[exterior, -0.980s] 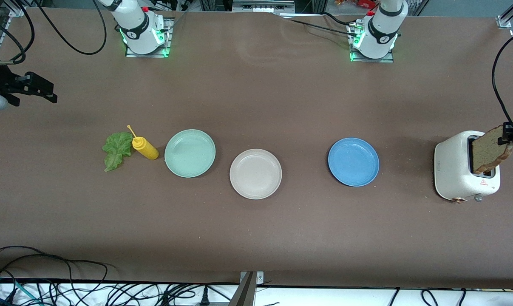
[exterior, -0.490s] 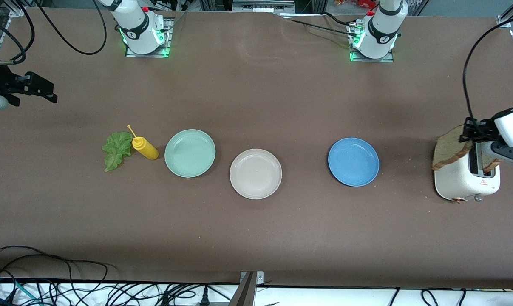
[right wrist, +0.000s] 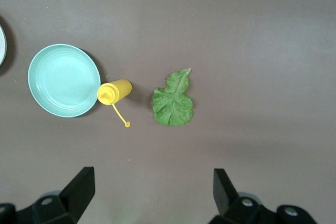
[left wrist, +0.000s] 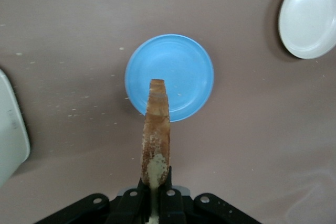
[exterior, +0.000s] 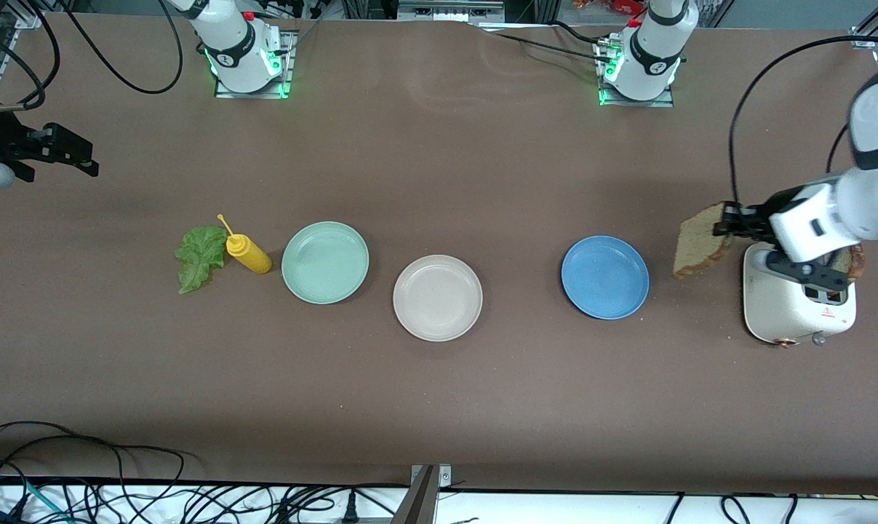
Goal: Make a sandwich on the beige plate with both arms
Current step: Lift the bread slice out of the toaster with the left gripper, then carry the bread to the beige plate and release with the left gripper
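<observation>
Left gripper point(exterior: 729, 220) is clamped on a bread slice point(exterior: 700, 249) held on edge over the tabletop point(exterior: 439, 407) between toaster point(exterior: 799, 309) and blue plate point(exterior: 604, 277) — carry it past that plate to the empty beige plate point(exterior: 437, 297) and lay it flat. Right gripper point(right wrist: 152, 195), spread wide and empty, waits above the lettuce point(exterior: 198, 256) — its likely next pick.

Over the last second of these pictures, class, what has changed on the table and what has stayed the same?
The left end effector, shut on a bread slice, has lifted it out of the toaster and carried it toward the blue plate; it now hangs over the table between the two. The three plates, lettuce, yellow bottle and the open, waiting right end effector have not moved.
</observation>
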